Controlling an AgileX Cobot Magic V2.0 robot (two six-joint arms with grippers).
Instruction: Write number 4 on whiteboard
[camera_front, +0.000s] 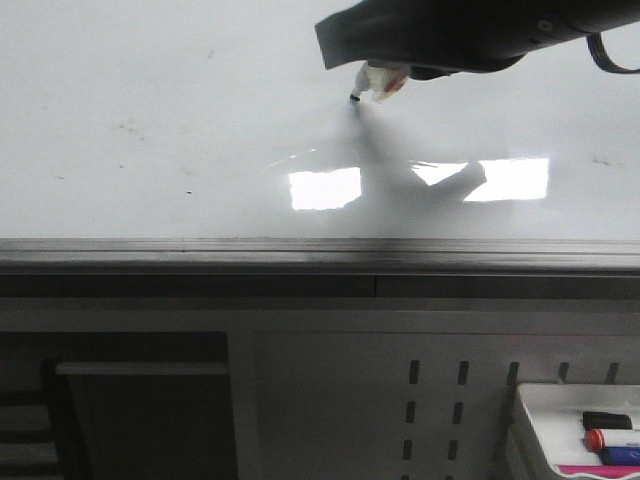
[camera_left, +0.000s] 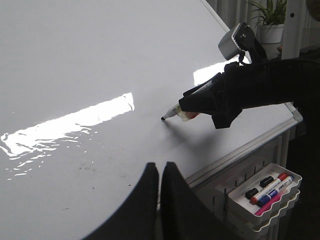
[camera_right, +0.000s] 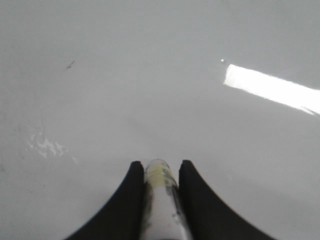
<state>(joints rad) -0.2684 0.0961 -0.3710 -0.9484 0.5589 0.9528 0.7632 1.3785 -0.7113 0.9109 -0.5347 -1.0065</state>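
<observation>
I am gripping a marker (camera_right: 161, 200) in my right pincer (camera_right: 160, 172), the two fingers pressed against its barrel on either side so it cannot twist when the tip drags. In the front view the right pincer (camera_front: 385, 80) is reaching in from the upper right, and the marker (camera_front: 375, 84) is slanting down with its black tip touching, or all but touching, the whiteboard (camera_front: 150, 110). I am holding it at that slant so the tip meets the surface cleanly while my arm stays clear of the spot where I am writing.

My left pincer (camera_left: 160, 175) is hanging back near the board's lower edge, its fingers almost closed and holding nothing; I judge it is simply keeping out of the way.

No stroke of the number 4 is showing on the board; only faint specks and bright glare patches are marking it. So I take the writing as just starting.

Below the board's rail, a small white tray (camera_front: 535, 430) is holding spare markers (camera_front: 612, 438).
</observation>
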